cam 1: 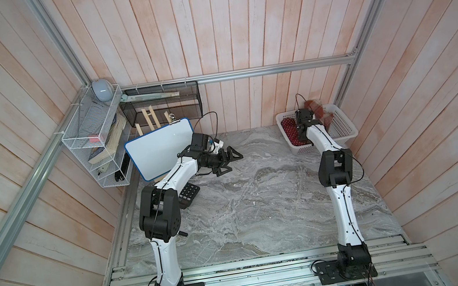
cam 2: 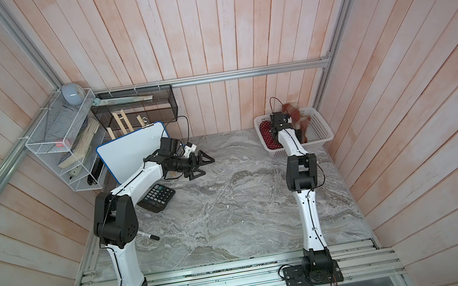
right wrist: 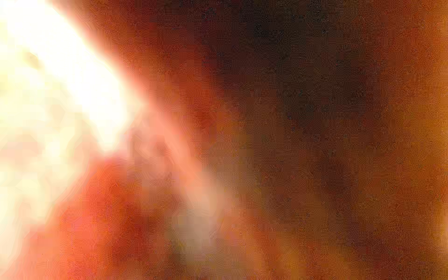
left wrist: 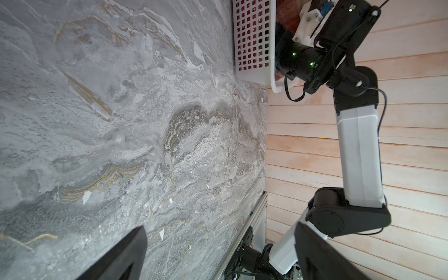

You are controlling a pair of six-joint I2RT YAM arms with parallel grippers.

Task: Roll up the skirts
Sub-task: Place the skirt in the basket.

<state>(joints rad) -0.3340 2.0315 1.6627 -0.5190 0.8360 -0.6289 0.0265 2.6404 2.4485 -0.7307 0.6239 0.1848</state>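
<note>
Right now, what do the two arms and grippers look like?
The left arm and right arm match: white shells, black boxy joints, black base plates. A thin black cable runs along each. The left gripper has black triangular-frame fingers. Green lights dot the right wrist. The right gripper is partly hidden.

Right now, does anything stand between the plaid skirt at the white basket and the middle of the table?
The right gripper, the red dotted cloth and the near wall of the white perforated plastic basket: the rust-red plaid skirt, blurred, is in or above it. The grey marble tabletop in front shows nothing; the black calculator lies off to the left.
</note>
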